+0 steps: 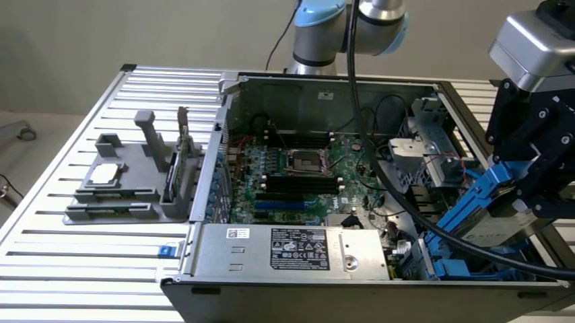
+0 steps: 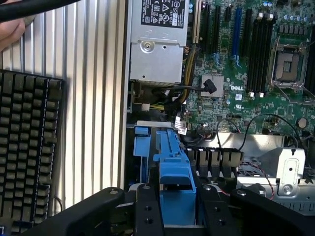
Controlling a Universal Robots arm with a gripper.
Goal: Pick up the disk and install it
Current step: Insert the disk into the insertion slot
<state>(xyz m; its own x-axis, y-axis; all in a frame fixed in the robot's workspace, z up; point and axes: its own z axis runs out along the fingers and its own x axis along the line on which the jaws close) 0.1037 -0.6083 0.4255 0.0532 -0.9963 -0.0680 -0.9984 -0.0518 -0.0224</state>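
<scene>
Over one open computer case (image 1: pixel 359 303), one end effector (image 2: pixel 177 211) clenched on one blue-framed disk (image 1: pixel 492 225).

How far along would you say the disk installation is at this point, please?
Done: the disk has been picked up and is off the table. In hand: the gripper holds it by its blue frame, tilted, over the exterior view's right side of the open computer case, just above the blue drive bay. Left: the disk is not yet seated in that bay.
</scene>
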